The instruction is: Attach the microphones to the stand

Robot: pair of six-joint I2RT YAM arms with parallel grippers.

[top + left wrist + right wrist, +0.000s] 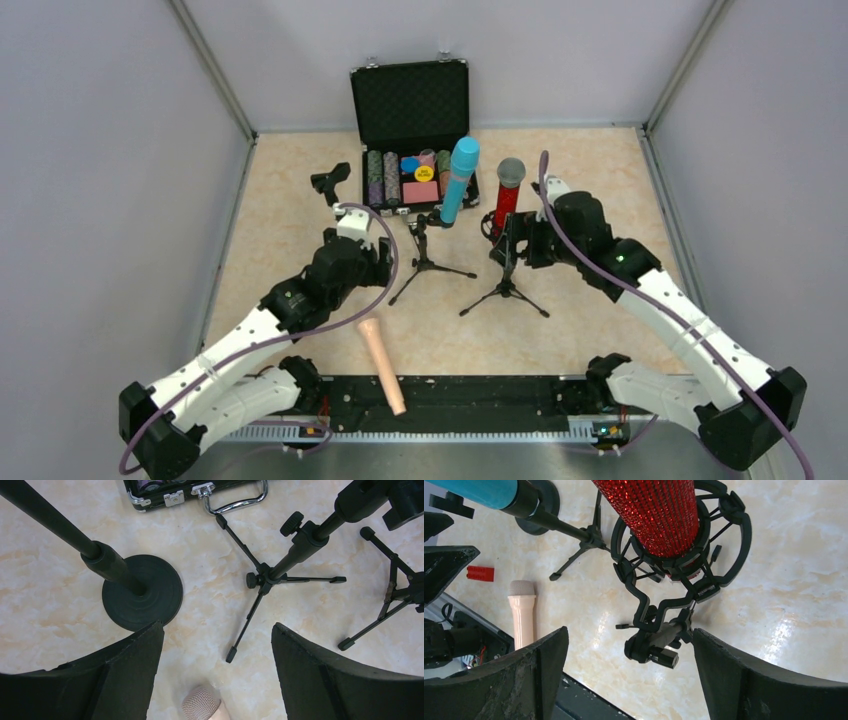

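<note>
The light blue microphone (460, 180) stands clipped in a small tripod stand (430, 262). The glittery red microphone (654, 515) sits in the shock mount (719, 545) of a second tripod stand (505, 285). The peach-beige microphone (382, 365) lies flat on the table near the front edge, and its mesh head (201, 704) shows just below my left gripper (217, 625), which hangs open and empty above the table. My right gripper (629, 630) is open, its fingers either side of the red microphone stand's swivel joint (659, 647). A third stand with a round base (142, 592) is empty.
An open black case (410, 100) holding chips stands at the back, behind the stands. A small flat red block (480, 573) lies near the peach microphone. Tripod legs (245, 630) spread over the floor between the grippers. Grey walls close in three sides.
</note>
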